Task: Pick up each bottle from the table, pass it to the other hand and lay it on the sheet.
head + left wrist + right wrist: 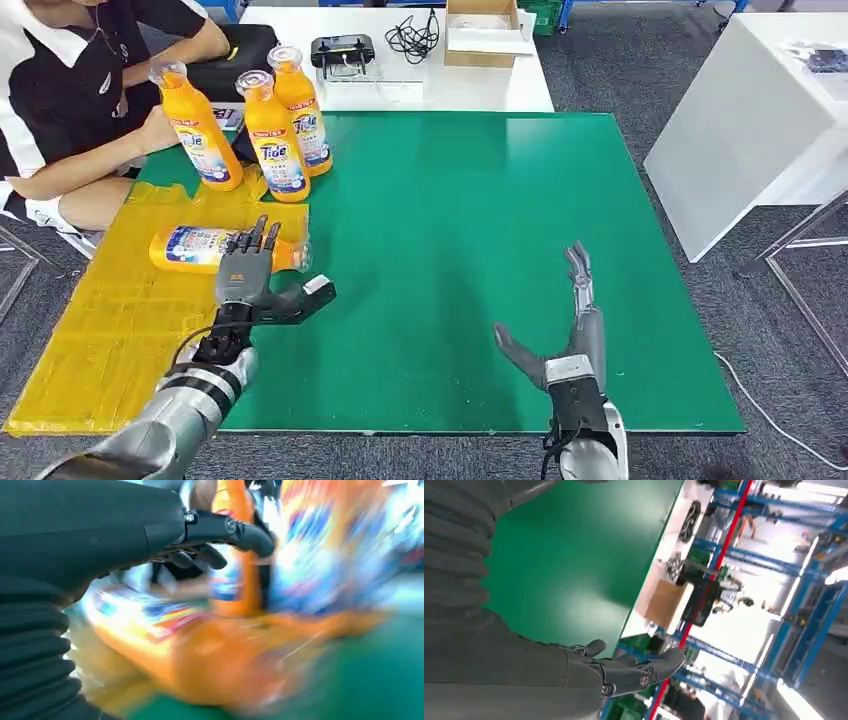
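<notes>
Green worktop [480, 250] across mid-frame. Yellow sheet [110, 330] at lower left. Three upright bottles [275, 140] at upper left. One lying bottle [195, 248] on the sheet, left hand [250, 275] spread just above it, gripping nothing. Right hand [575, 335] at lower right, fingers extended, empty.

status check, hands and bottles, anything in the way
Left hand open over lying bottle on yellow sheet. Right hand open, empty. Three bottles upright. Person's arm near them.
</notes>
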{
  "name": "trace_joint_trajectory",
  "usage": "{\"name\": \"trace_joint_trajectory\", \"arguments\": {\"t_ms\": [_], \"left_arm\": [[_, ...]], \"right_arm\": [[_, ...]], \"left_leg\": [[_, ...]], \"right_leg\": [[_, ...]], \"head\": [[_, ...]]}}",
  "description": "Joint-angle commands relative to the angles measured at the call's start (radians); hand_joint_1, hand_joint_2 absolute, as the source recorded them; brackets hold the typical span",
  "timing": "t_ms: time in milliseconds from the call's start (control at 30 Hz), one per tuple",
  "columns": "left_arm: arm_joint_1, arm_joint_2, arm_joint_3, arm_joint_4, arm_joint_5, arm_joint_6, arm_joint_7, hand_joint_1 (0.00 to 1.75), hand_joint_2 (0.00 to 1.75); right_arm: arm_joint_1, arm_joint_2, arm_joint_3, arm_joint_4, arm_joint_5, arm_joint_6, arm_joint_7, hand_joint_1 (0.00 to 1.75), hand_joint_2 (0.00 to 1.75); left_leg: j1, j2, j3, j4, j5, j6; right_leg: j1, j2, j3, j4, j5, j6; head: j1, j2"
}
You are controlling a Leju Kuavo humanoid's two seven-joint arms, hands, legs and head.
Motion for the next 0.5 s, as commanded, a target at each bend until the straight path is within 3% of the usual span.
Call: {"name": "trace_joint_trajectory", "arguments": {"t_ms": [33, 167, 233, 333, 500], "left_arm": [[0.356, -0.086, -0.046, -0.647, 0.65, -0.123, -0.464, 0.0, 1.75], [0.503, -0.088, -0.08, -0.828, 0.962, -0.367, -0.486, 0.0, 1.75], [0.513, -0.08, -0.088, -0.806, 1.05, -0.482, -0.407, 0.0, 1.75], [0.503, -0.086, -0.088, -0.713, 1.107, -0.585, -0.323, 0.0, 1.75], [0.514, -0.095, -0.091, -0.662, 1.156, -0.622, -0.297, 0.0, 1.75]], "right_arm": [[0.079, -0.091, 0.022, -0.041, -0.042, -0.014, -0.02, 0.0, 1.75], [0.117, -0.1, -0.004, -0.04, -0.13, 0.063, -0.027, 0.0, 1.75], [0.126, -0.089, -0.02, -0.025, -0.153, 0.079, -0.028, 0.0, 1.75], [0.139, -0.069, -0.038, -0.004, -0.141, 0.072, -0.026, 0.0, 1.75], [0.135, -0.054, -0.039, 0.028, -0.098, 0.028, -0.022, 0.0, 1.75]], "left_leg": [[0.0, 0.0, 0.003, -0.001, -0.003, 0.0], [0.0, 0.006, 0.003, 0.0, -0.009, -0.001], [0.0, 0.006, 0.003, -0.001, -0.009, -0.001], [0.001, 0.003, 0.001, 0.0, -0.008, -0.001], [0.001, 0.002, 0.002, -0.002, -0.008, -0.002]], "right_leg": [[-0.001, 0.001, 0.004, -0.002, -0.003, 0.0], [0.0, 0.009, 0.002, -0.001, -0.003, -0.001], [0.0, 0.008, 0.001, -0.002, -0.003, -0.001], [0.0, 0.005, 0.001, -0.002, -0.006, 0.001], [0.0, 0.006, 0.001, -0.002, -0.006, 0.0]], "head": [[0.002, 0.0], [0.002, 0.0], [0.001, 0.0], [0.001, 0.0], [0.001, 0.0]]}}
